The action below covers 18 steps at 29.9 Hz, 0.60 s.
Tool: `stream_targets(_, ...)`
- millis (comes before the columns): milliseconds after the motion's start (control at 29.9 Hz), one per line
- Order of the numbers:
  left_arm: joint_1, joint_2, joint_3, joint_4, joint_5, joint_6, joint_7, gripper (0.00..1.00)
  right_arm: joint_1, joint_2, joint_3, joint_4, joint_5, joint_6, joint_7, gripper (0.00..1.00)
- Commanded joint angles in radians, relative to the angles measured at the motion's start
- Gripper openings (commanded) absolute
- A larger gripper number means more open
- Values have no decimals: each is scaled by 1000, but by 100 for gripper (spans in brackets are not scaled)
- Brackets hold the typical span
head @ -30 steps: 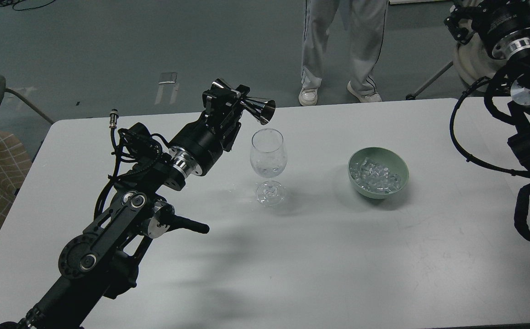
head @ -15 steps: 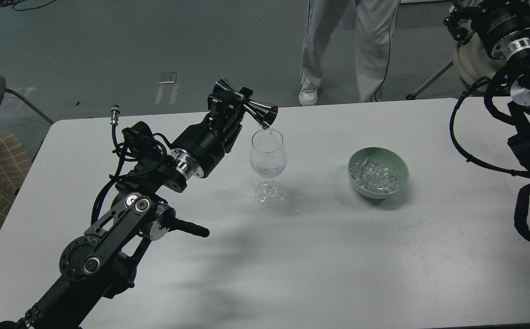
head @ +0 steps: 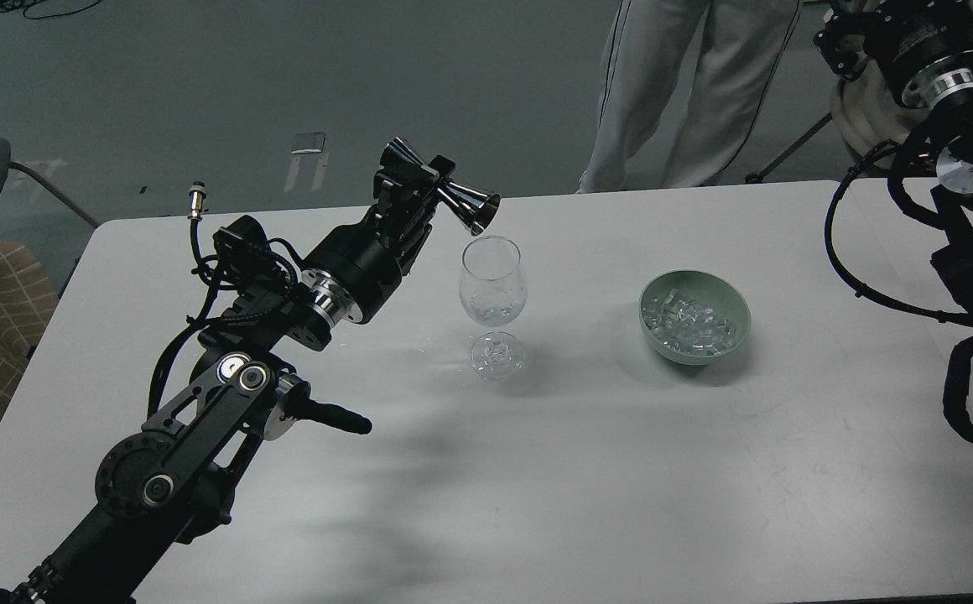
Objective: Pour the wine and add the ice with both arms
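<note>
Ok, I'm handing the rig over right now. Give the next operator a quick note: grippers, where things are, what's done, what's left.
Left gripper: shut on the metal jigger, tipped sideways, mouth just above and left of the wine glass rim.
Right gripper: out of view; only the arm's upper joints show at the right edge.
Wine glass stands upright mid-table; whether it holds liquid cannot be told.
Ice lies in the green bowl, right of the glass.
Left: put ice in the glass.
</note>
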Motion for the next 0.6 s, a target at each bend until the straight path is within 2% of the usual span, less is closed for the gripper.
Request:
stream_targets(0,3,5,0,0,24,1,0,15,0,0,-1,0,0,0,0,100)
stream_targets(368,12,-20,-18,-31,23,1,14,15,0,0,-1,0,0,0,0,100)
stream_targets(568,14,-29,-32,-34,-158,7,15,15,1,0,-1,0,0,0,-1,100)
